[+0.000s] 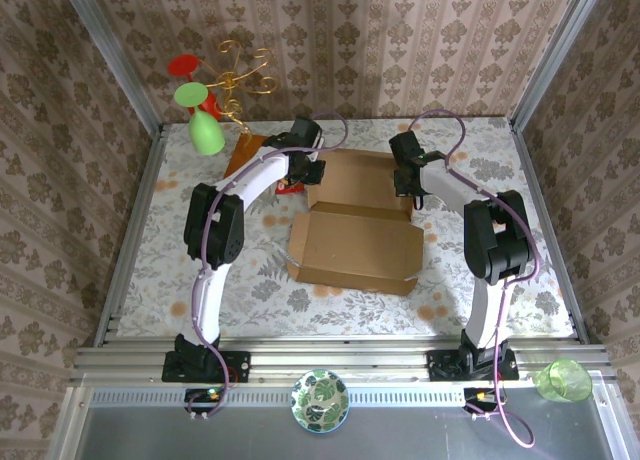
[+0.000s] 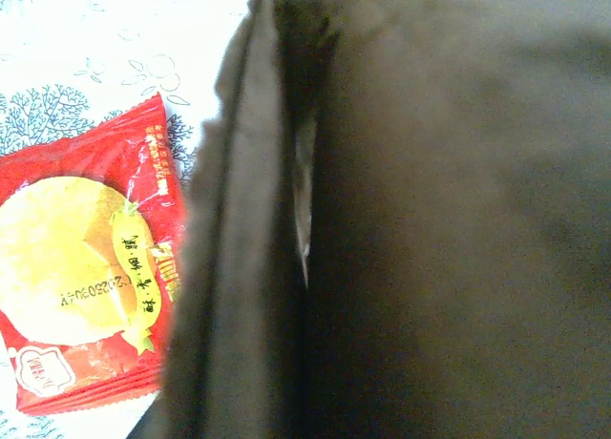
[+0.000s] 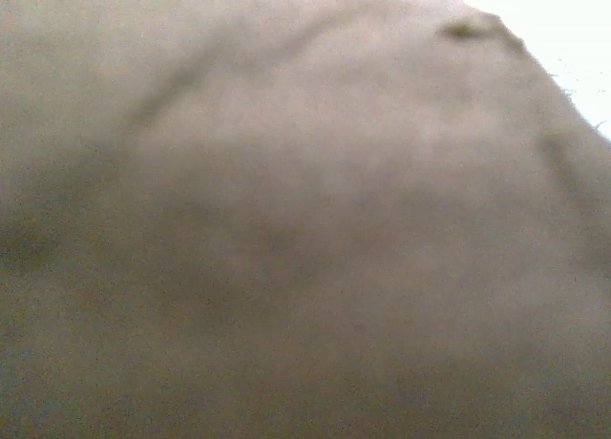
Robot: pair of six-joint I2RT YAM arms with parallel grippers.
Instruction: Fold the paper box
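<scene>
Left side first. A flat orange-brown wooden board (image 1: 243, 152) lies at the far left of the floral-cloth table (image 1: 160, 270); it's not part of the job.

Left gripper (image 1: 303, 170) sits at the box's far-left corner, jaws closed right down. Its wrist cam is jammed against a dark cardboard edge, so I can't confirm a flap is actually pinched. A red plastic snack packet (image 2: 86, 267) lies flat on the cloth just beside that wall, outside the box.

Centre: the large plain brown corrugated cardboard paper box (image 1: 355, 240) sits mid-table between the arms. Its near panel lies open and flat toward me, and its far section sits between the two grippers.

Right gripper (image 1: 405, 185) is at the far-right corner, jaws likewise closed narrow. Its wrist cam is all blurred cardboard, so that grip is unconfirmed too.

My read: side-wall step, early to mid, lid not yet over. Next move needs both walls brought upright evenly, then tucked before the lid folds. Watch the packet, which is near enough to catch under the left wall.
</scene>
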